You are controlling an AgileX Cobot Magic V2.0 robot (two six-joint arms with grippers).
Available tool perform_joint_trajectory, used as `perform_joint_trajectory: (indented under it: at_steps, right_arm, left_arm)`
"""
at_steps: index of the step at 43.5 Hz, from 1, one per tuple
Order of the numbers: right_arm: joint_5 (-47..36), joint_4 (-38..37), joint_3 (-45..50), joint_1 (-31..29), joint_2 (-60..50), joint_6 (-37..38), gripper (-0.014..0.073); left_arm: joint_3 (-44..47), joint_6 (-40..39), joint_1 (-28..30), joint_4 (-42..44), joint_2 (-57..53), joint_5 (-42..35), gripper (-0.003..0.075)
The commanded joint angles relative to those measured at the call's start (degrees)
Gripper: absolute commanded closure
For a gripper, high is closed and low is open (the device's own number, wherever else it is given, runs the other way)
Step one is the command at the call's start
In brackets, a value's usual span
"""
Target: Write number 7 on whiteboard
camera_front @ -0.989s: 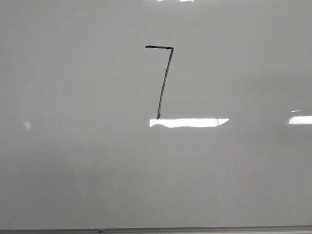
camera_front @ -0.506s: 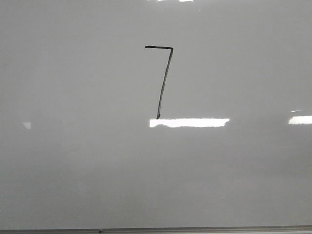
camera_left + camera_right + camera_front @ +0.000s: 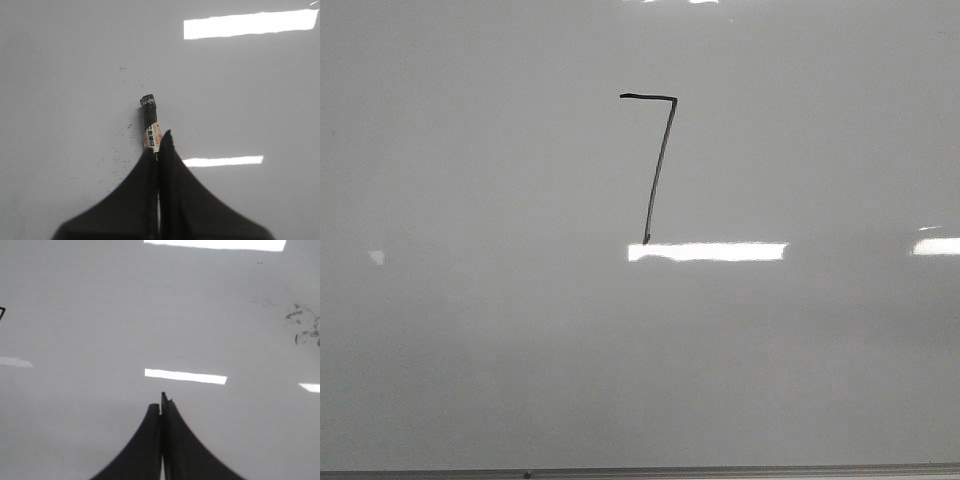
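A black number 7 [image 3: 658, 160] is drawn on the glossy grey-white whiteboard [image 3: 470, 330] in the front view, upper middle. No arm shows in that view. In the left wrist view my left gripper [image 3: 159, 145] is shut on a marker [image 3: 150, 120] with a black end and a white label, held over the whiteboard [image 3: 60, 75]. In the right wrist view my right gripper [image 3: 161, 402] is shut and empty over the whiteboard [image 3: 75, 315].
The board's thin grey frame edge [image 3: 640, 471] runs along the bottom of the front view. Faint smudges [image 3: 302, 327] mark the board in the right wrist view. A small dark stroke [image 3: 2, 313] shows at that view's edge. Bright light reflections lie across the board.
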Motion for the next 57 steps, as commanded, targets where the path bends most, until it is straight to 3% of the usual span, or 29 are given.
perform_joint_trajectory:
  at_steps: [1,23,36,57]
  right_arm:
    - [-5.33,0.50,-0.15,-0.33,-1.10,-0.06,0.0661]
    - [-5.72,0.37,-0.15,-0.33,-1.09,1.49,0.0661]
    - [-6.94,-7.90,-0.15,-1.49,-1.09,9.27,0.0661]
    - [-4.57,-7.97,-0.15,-1.49,-1.09,8.91,0.0661]
  left_arm:
    - [0.72,0.00,-0.25,-0.49,-0.77,-4.47,0.0741]
    - [0.72,0.00,-0.25,-0.49,-0.77,-4.47,0.0741]
    - [0.72,0.00,-0.25,-0.49,-0.77,-4.47,0.0741]
    - [0.72,0.00,-0.25,-0.49,-0.77,-4.47,0.0741]
